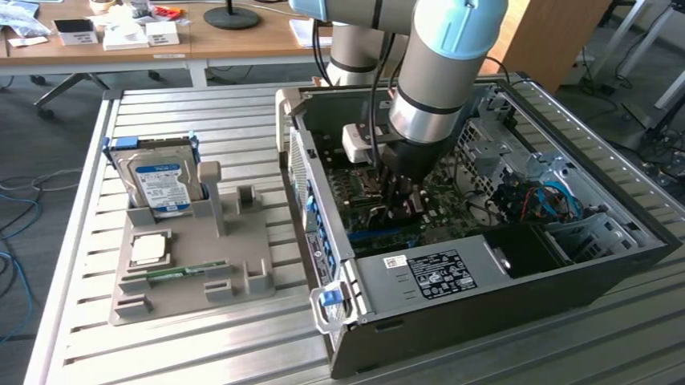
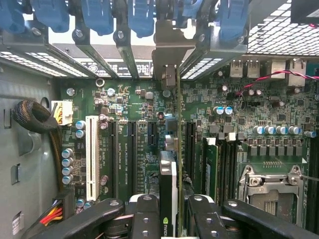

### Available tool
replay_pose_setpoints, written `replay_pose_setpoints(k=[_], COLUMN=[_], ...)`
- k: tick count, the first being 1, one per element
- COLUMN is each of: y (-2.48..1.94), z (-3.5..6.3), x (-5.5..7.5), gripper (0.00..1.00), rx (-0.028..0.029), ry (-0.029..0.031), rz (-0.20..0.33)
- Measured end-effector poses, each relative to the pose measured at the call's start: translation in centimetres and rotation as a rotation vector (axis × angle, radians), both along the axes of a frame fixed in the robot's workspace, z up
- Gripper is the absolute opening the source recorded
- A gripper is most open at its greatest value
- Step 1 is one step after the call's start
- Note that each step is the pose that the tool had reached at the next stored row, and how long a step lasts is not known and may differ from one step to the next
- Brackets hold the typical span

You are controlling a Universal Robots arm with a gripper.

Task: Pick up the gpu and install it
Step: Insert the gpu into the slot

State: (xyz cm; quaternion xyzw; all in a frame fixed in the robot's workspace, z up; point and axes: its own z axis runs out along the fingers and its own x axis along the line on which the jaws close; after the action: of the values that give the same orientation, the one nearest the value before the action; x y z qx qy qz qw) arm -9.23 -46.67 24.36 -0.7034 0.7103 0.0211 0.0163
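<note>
Slatted aluminium made up the bench (image 1: 214,345), with wooden office desks (image 1: 160,40) and a grey carpeted floor beyond it on the far side. On the exterior view's right lay an open black desktop computer case (image 1: 482,297), side panel off, its green motherboard (image 2: 124,149) exposed. On the exterior view's left stood a grey plastic parts holder (image 1: 192,265), carrying a silver hard drive with a blue label (image 1: 160,183), a square silver processor chip (image 1: 149,249) and a narrow green memory stick (image 1: 176,273) laid flat near its front.

The arm's gripper (image 1: 405,200) reached down inside the case, over the board. In the wrist view its black jaws were pinching the gpu (image 2: 168,179), a flat green circuit card seen edge-on with a black and silver cooler on one face, one pad pressed to each side of it. The card stood upright, its lower edge in line with a long black expansion slot (image 2: 190,149), and its silver metal end bracket (image 2: 168,62) rose to the rear slot openings under the row of blue retaining clips (image 2: 142,17).

Judged from this, the pick-up was done and the card had been brought to its slot. Whether it sat fully home I could not tell; the grip had not been let go, so the install looked unfinished.
</note>
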Motion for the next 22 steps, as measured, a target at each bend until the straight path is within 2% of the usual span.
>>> replay_pose_setpoints(k=[8, 11, 22], y=[0.0, 0.02, -0.03], z=[0.0, 0.15, 0.37], x=[0.0, 0.01, 0.0], gripper=[0.27, 0.27, 0.27], rx=[0.0001, 0.0018, -0.0001], ry=[0.0, -0.001, 0.0], rz=[0.0, 0.0, -0.008])
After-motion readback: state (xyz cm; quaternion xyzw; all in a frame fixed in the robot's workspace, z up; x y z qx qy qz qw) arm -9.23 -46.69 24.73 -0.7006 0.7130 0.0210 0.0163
